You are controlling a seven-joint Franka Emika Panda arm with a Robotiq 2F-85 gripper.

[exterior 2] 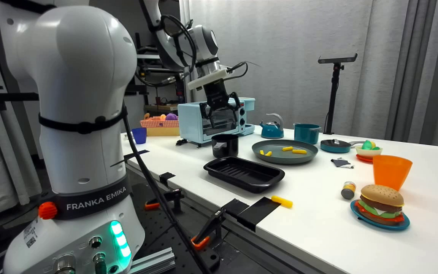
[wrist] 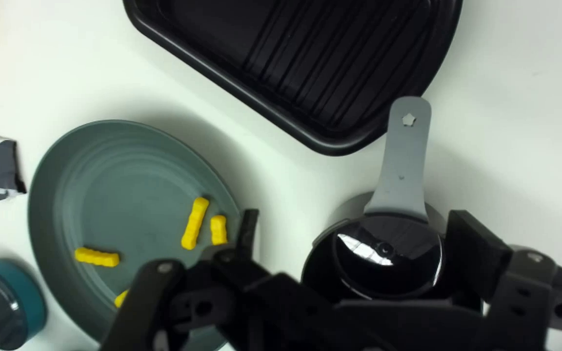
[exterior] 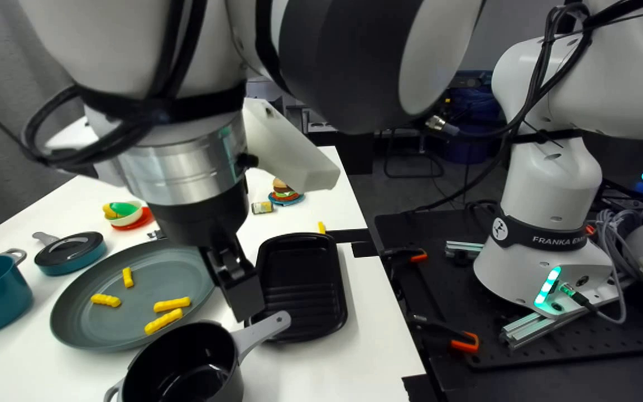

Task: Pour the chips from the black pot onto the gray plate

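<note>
Jaws spread and empty, the gripper [wrist: 352, 230] hangs above the black pot [wrist: 383, 258]. Four chips [wrist: 194, 223] lie on the gray plate [wrist: 134, 190], at the pot's nine o'clock in the wrist view; a fifth chip [exterior 2: 282, 201] sits on the tabletop [exterior 2: 318, 228] at the grill pan's [exterior 2: 245, 173] four o'clock in an exterior view. Swinging low toward nine could clip the plate, scattering chips; descending askew could tip the pot.
</note>
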